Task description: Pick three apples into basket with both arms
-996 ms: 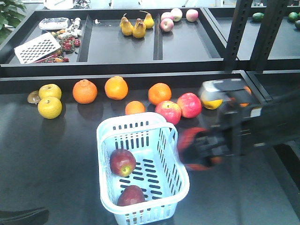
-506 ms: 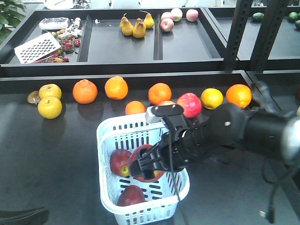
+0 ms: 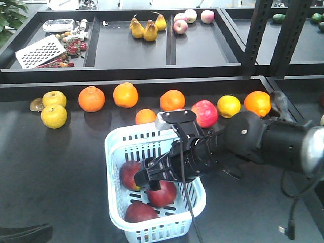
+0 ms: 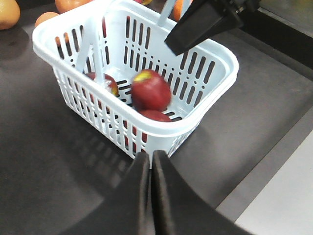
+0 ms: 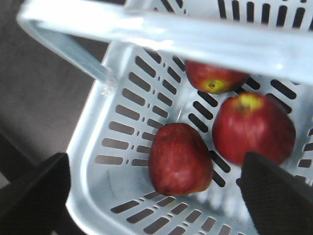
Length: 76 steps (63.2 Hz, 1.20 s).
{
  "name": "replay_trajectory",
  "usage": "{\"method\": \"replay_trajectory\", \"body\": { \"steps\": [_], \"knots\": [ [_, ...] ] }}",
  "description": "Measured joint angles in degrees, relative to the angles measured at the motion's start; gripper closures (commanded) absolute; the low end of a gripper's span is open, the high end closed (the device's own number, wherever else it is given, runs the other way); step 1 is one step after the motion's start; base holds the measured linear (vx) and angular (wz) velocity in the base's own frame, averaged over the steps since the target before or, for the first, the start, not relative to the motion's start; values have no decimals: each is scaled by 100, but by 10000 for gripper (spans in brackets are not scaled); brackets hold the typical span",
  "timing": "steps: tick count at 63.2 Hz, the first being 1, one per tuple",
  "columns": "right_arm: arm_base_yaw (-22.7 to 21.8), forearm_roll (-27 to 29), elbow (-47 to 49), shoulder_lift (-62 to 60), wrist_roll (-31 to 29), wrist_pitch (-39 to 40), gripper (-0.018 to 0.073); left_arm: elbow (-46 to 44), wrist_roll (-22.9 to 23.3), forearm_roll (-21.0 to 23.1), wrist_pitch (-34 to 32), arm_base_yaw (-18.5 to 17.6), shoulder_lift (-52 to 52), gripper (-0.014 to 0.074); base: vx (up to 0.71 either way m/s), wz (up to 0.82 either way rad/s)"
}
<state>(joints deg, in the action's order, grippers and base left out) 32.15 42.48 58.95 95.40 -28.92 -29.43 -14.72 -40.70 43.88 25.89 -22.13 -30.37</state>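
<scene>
In the lower centre of the front view, the pale blue-white slotted plastic basket [image 3: 117, 152] is sitting on the dark tabletop [image 3: 55, 172], and all three dark red apples [image 3: 162, 194] are lying inside it, close together on the slotted bottom. The black right gripper [image 3: 150, 178] is hanging over the basket's middle, just above the apples; its wrist view is showing the two fingers [image 5: 274, 196] spread wide at the lower corners, gripping nothing. The black left gripper [image 4: 150, 161] is pointing at the basket's near wall from the bottom of its view, fingers pressed together, empty. Oranges [image 3: 91, 98] are lining the table's far edge.
</scene>
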Motion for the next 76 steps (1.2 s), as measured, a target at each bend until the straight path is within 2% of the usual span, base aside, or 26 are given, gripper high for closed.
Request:
{"method": "replay_trajectory", "body": {
  "steps": [5, 17, 34, 39, 48, 55, 66, 76],
  "knots": [
    [0, -5, 0, -172, -7, -198, 132, 0, 0, 0, 0, 0, 0, 603, 0, 0],
    [0, -125, 0, -935, -198, -914, 576, 0, 0, 0, 0, 0, 0, 603, 0, 0],
    [0, -661, -19, -2640, -117, -1953, 564, 0, 1, 0, 0, 0, 0, 603, 0, 0],
    [0, -964, -80, -3298, 42, -2186, 564, 0, 1, 0, 0, 0, 0, 603, 0, 0],
    [0, -1783, -765, -4634, 402, -2002, 564, 0, 1, 0, 0, 0, 0, 603, 0, 0],
    [0, -2666, -1708, -5729, 1095, -1661, 564, 0, 1, 0, 0, 0, 0, 603, 0, 0],
    [0, -4103, -3025, -6964, 2548, -1250, 564, 0, 1, 0, 0, 0, 0, 603, 0, 0],
    [0, -4900, -3577, -7509, 3555, -1219, 564, 0, 6, 0, 0, 0, 0, 603, 0, 0]
  ]
}}
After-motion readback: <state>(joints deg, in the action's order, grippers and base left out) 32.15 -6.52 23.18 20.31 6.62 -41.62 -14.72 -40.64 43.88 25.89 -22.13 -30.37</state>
